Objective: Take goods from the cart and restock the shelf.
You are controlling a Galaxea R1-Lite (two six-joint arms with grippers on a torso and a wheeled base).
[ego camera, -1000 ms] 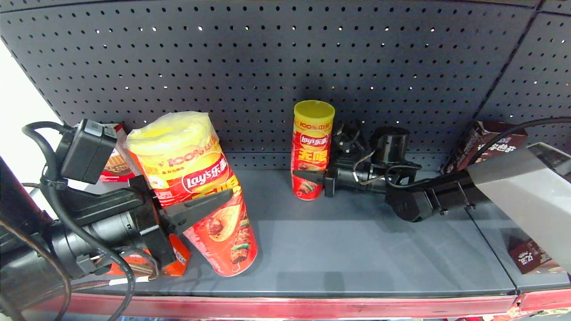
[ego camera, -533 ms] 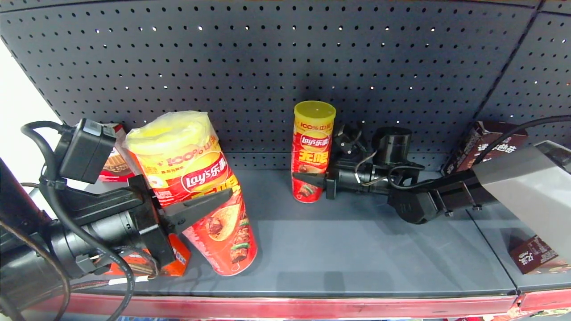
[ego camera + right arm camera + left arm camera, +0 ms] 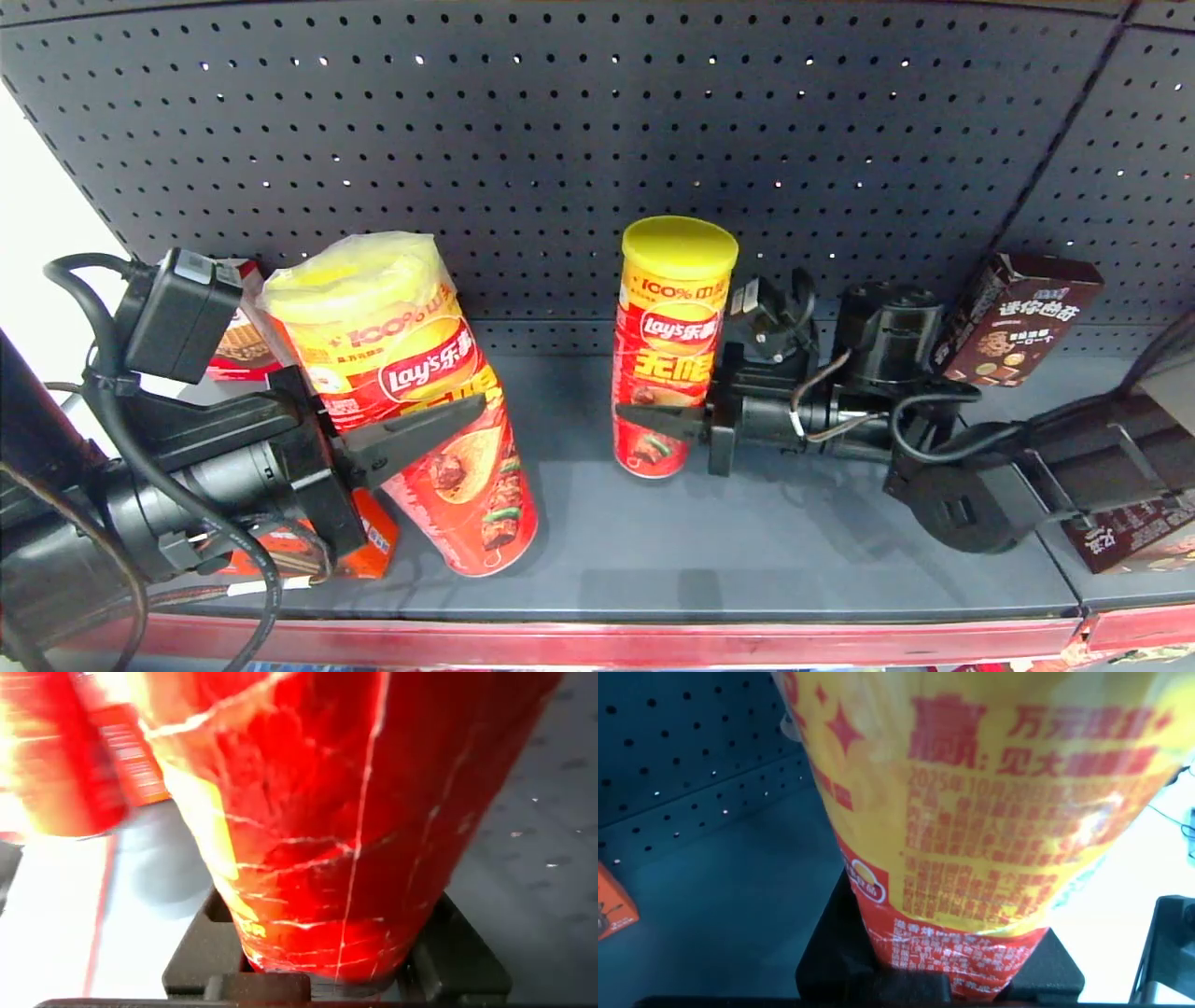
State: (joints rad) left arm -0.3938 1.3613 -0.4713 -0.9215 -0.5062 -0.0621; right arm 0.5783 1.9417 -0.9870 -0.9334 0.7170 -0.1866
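Near left: orange box (image 3: 378,541) mostly hidden behind left gripper (image 3: 392,411). Far left: red-white box (image 3: 233,331) half behind wrist camera (image 3: 177,313). Right edge: brown box (image 3: 1130,537) cut off (arm crosses it too). Print on chip can (image 3: 355,812) blurred close up.

Bright even light, soft shadows on the shelf (image 3: 747,551), glare and close-up blur in wrist views

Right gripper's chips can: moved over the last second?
Yes. The chips can in the right gripper has come forward, away from the pegboard toward the shelf's red front edge.
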